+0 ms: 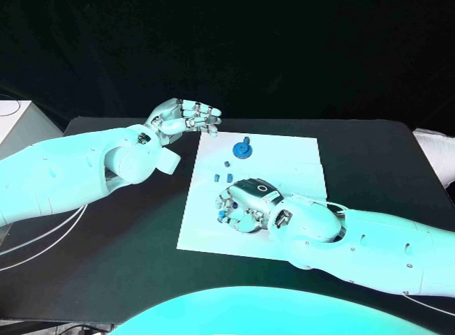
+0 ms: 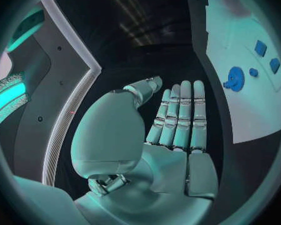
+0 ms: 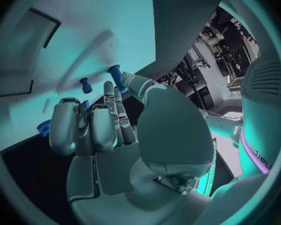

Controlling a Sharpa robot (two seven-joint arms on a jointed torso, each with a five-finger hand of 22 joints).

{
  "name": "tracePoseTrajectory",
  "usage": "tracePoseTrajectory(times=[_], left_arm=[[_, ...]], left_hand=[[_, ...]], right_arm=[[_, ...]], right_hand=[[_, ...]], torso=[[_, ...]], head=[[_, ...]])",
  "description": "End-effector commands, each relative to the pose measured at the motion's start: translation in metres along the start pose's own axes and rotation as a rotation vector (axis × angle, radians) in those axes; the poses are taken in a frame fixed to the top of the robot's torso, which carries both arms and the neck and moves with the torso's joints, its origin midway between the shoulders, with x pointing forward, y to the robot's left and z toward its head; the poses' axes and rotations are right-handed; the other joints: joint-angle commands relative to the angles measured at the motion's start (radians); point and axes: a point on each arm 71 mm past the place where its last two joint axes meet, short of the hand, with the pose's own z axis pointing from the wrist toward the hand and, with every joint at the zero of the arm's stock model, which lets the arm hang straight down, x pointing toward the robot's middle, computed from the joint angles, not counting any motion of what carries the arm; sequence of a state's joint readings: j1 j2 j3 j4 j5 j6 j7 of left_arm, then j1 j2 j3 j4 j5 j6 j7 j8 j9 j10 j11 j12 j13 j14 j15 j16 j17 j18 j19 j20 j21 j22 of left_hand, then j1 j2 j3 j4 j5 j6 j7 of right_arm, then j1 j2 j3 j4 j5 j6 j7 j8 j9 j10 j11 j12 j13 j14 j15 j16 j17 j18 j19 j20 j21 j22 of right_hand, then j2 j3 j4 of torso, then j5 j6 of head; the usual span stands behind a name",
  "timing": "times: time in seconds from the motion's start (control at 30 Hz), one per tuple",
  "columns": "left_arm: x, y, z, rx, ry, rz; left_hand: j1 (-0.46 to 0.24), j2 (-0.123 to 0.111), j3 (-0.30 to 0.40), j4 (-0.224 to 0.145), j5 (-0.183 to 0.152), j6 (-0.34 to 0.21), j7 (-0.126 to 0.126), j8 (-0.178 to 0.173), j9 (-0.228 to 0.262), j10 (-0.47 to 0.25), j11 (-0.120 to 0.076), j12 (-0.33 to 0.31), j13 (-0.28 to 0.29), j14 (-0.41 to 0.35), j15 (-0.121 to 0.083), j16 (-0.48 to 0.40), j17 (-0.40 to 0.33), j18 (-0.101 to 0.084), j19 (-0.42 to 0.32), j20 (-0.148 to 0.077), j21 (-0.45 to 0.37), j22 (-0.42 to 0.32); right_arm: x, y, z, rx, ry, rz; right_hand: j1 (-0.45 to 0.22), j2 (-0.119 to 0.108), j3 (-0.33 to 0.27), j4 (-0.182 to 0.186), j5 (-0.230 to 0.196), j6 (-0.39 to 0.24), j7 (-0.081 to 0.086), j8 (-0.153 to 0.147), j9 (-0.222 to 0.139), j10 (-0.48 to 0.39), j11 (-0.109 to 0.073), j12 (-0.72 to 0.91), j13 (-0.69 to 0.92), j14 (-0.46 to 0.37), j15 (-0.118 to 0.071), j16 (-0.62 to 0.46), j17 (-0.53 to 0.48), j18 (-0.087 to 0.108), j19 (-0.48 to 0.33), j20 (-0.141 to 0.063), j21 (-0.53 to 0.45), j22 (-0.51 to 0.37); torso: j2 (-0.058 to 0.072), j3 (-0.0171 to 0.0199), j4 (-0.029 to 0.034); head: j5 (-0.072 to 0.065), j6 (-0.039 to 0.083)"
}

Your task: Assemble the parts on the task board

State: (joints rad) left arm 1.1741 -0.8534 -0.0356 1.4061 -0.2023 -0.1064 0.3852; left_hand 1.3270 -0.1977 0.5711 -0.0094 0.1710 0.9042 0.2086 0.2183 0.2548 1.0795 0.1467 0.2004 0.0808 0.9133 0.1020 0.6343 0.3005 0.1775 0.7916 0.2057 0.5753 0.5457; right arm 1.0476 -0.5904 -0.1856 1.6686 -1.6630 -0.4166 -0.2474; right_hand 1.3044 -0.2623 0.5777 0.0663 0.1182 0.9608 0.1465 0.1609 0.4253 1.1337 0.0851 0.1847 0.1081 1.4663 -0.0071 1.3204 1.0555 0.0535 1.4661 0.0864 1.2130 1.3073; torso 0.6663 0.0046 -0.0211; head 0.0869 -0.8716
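The white task board (image 1: 278,167) lies mid-table. On its far part sits a blue gear (image 1: 243,149), with small blue parts (image 1: 225,174) just nearer; the left wrist view shows the gear (image 2: 234,78) and the small blue parts (image 2: 260,48) too. My right hand (image 1: 245,206) is low over the board's near-left part. Its thumb and a fingertip are opening at a blue peg (image 3: 116,77), and two other fingers are curled. Beside it stands a second blue peg (image 3: 85,84). My left hand (image 1: 182,117) hovers off the board's far-left corner, its fingers (image 2: 178,115) straight and nothing in its palm.
The black table (image 1: 117,244) spreads around the board, with bare room on its left and near side. A white box (image 1: 11,125) sits off the table's far-left edge. The board's far-right part (image 1: 298,160) carries no parts.
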Motion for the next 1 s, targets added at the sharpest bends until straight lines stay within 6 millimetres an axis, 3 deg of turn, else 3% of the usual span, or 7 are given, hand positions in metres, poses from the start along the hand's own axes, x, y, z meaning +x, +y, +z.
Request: tracePoseTrajectory(times=[0.03,0.2,0.3,0.53,0.73,0.8,1.0], left_arm=[[0.002,-0.001,0.0,0.005,0.012,-0.012],[0.002,-0.001,0.0,0.004,0.011,-0.011],[0.001,-0.001,0.0,0.004,0.011,-0.011],[-0.001,-0.001,-0.001,0.003,0.006,-0.009],[-0.001,0.0,0.0,0.003,0.005,-0.009],[-0.001,0.0,0.0,0.004,0.005,-0.009],[0.0,0.0,0.001,0.005,0.006,-0.011]], left_hand=[[0.005,0.002,-0.006,-0.001,0.0,0.0,0.004,0.001,-0.001,0.001,0.005,-0.007,-0.001,0.004,0.001,-0.004,0.001,0.001,0.004,0.002,-0.006,-0.001],[0.005,0.002,-0.006,-0.001,0.0,0.0,0.004,0.001,-0.001,0.001,0.005,-0.007,-0.001,0.004,0.001,-0.004,0.001,0.001,0.004,0.002,-0.006,-0.001],[0.005,0.002,-0.006,-0.001,0.0,0.0,0.004,0.001,-0.001,0.001,0.005,-0.007,-0.001,0.004,0.001,-0.004,0.001,0.001,0.004,0.002,-0.006,-0.001],[0.004,0.003,-0.006,0.0,0.0,-0.001,0.004,0.001,-0.002,0.001,0.005,-0.007,-0.002,0.004,0.001,-0.005,0.002,0.001,0.005,0.002,-0.008,-0.002],[0.004,0.003,-0.006,0.0,0.0,-0.001,0.004,0.001,-0.002,0.001,0.005,-0.007,-0.002,0.004,0.001,-0.005,0.002,0.001,0.005,0.002,-0.008,-0.002],[0.004,0.003,-0.006,0.0,0.0,-0.001,0.004,0.001,-0.002,0.001,0.005,-0.007,-0.002,0.004,0.001,-0.005,0.002,0.001,0.005,0.002,-0.008,-0.002],[0.004,0.003,-0.007,0.0,-0.001,-0.001,0.004,0.001,-0.002,0.001,0.005,-0.008,-0.002,0.004,0.001,-0.006,0.002,0.001,0.006,0.002,-0.009,-0.002]], right_arm=[[-0.002,0.001,-0.001,-0.014,-0.029,0.01],[-0.006,0.0,-0.006,-0.019,-0.069,0.025],[-0.01,-0.002,-0.012,-0.022,-0.092,0.04],[-0.034,-0.017,-0.037,-0.012,-0.134,0.124],[-0.062,-0.052,-0.059,0.092,-0.131,0.348],[-0.073,-0.069,-0.069,0.151,-0.127,0.437],[-0.091,-0.111,-0.099,0.305,-0.125,0.592]], right_hand=[[0.001,-0.006,-0.007,-0.001,0.0,-0.009,0.0,-0.004,-0.001,-0.008,-0.002,0.001,-0.001,-0.001,0.005,-0.003,-0.001,0.016,-0.001,0.008,-0.002,0.112],[0.001,-0.016,-0.028,0.0,0.003,-0.023,0.005,-0.015,-0.004,-0.036,0.003,0.003,-0.002,-0.009,0.01,-0.011,-0.018,0.021,-0.01,0.012,-0.03,0.1],[0.009,-0.014,-0.087,0.002,0.009,-0.055,0.008,-0.037,-0.01,-0.087,0.004,0.018,-0.004,-0.027,0.015,-0.026,-0.049,0.031,-0.03,0.016,-0.087,0.078],[0.105,0.05,-0.404,0.083,0.043,-0.096,0.007,-0.071,-0.026,-0.186,0.006,0.149,0.009,-0.044,0.015,-0.031,-0.085,0.038,-0.037,0.02,-0.14,0.058],[0.156,0.088,-0.381,0.127,0.047,-0.013,0.021,-0.036,-0.021,-0.068,0.003,0.221,0.019,-0.003,0.01,0.016,-0.007,0.018,0.006,0.015,-0.026,0.107],[0.167,0.092,-0.35,0.143,0.045,0.003,0.011,-0.031,-0.025,-0.006,-0.011,0.24,0.028,0.003,0.001,0.023,0.007,0.013,0.017,0.009,0.007,0.122],[0.133,0.058,-0.33,0.189,0.045,0.052,-0.025,0.002,-0.021,0.104,-0.051,0.42,0.174,0.019,-0.032,0.05,0.053,-0.003,0.042,-0.022,0.094,0.162]], torso=[[0.0,0.0,-0.0001],[0.0,0.0002,0.0006],[0.0,0.0001,-0.0002],[-0.003,-0.0006,-0.0028],[-0.005,-0.0007,-0.0048],[-0.007,-0.001,-0.0073],[-0.01,-0.0005,-0.0109]], head=[[-0.002,0.001],[-0.004,0.003],[-0.005,0.004],[-0.012,0.013],[-0.028,0.024],[-0.031,0.027],[-0.049,0.033]])
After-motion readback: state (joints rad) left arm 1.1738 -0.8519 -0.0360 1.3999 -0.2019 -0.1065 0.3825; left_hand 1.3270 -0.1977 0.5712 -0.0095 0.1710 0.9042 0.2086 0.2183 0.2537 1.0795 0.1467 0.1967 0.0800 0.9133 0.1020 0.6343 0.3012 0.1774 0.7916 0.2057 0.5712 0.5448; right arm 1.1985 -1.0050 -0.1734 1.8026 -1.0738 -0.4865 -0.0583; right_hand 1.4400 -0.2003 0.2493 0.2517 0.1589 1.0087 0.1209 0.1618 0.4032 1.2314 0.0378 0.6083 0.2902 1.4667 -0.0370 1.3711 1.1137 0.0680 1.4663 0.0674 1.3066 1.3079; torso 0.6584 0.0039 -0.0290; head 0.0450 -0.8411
